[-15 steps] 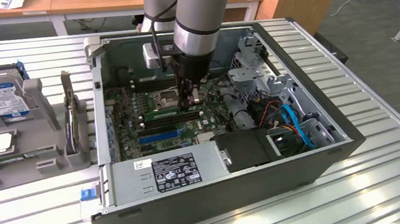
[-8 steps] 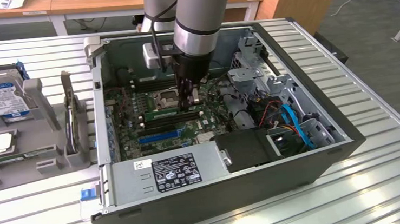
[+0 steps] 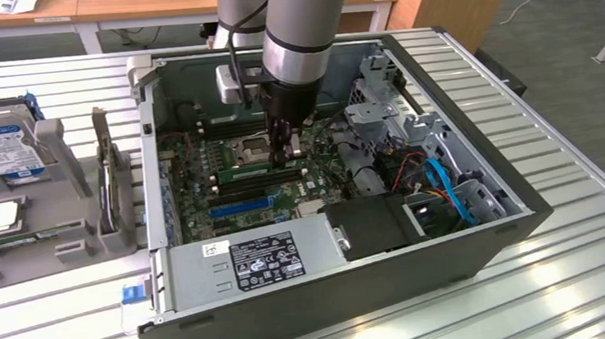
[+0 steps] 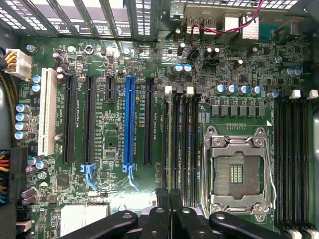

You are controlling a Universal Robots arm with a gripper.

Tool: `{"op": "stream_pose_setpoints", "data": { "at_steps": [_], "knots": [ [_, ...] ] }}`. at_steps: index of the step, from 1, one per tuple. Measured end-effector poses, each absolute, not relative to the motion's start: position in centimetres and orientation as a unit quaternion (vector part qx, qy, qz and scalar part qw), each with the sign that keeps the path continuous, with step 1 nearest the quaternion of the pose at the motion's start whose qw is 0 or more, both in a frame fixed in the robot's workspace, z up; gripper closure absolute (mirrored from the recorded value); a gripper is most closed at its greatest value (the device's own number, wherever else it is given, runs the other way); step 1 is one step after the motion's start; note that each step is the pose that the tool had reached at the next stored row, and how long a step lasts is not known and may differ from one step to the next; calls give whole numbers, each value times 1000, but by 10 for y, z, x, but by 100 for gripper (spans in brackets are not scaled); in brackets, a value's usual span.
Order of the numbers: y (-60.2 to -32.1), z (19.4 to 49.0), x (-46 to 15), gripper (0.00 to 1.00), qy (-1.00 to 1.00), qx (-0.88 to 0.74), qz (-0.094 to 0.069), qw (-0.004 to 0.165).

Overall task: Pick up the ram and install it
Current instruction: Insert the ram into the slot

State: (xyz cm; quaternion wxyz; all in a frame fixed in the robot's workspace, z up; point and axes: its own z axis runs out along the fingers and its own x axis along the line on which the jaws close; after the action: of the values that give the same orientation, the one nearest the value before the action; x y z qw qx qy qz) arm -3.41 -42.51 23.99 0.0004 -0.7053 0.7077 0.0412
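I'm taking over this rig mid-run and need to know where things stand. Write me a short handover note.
Gripper: shut, reaching down into the open dark grey computer case, fingertips at the long thin green ram stick. I cannot tell whether it is clamping or only pressing.
Ram stick: on edge at a memory slot beside the silver processor socket.
Done: ram picked up and brought to its slot.
Left: full seating is not confirmed, and the latches cannot be judged.

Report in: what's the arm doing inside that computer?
Gripper shut, down inside case. Ram standing on motherboard beside processor socket, at gripper's tip. Nothing blocking seen.
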Motion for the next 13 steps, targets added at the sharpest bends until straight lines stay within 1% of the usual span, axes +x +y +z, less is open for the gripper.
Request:
{"op": "stream_pose_setpoints", "data": {
  "at_steps": [13],
  "knots": [
    [-425,236,-34,88,709,-704,41,1]
  ]
}}
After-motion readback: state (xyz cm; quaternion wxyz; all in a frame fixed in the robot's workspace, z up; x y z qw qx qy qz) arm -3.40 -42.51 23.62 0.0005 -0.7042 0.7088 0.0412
